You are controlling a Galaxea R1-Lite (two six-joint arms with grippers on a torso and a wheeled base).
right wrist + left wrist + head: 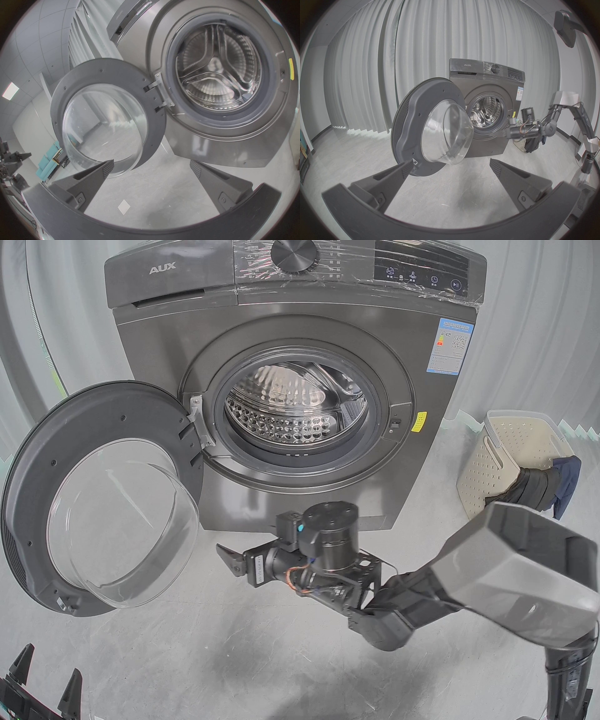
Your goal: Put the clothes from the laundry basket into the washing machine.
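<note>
- The washing machine point(294, 484) has its round mouth wide open at the front.
- Its door point(103, 496) hangs open, blocking the left side.
- The laundry basket point(519, 452) stands far right.

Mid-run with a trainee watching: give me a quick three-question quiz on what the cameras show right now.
1. True or false: the washing machine door is shut.
2. Fill in: the right gripper is ____ and holds nothing.
3. The dark clothes are: A, inside the drum; B, hanging over the laundry basket edge; C, spread on the floor.
Key: 1 false; 2 open; 3 B.
</note>
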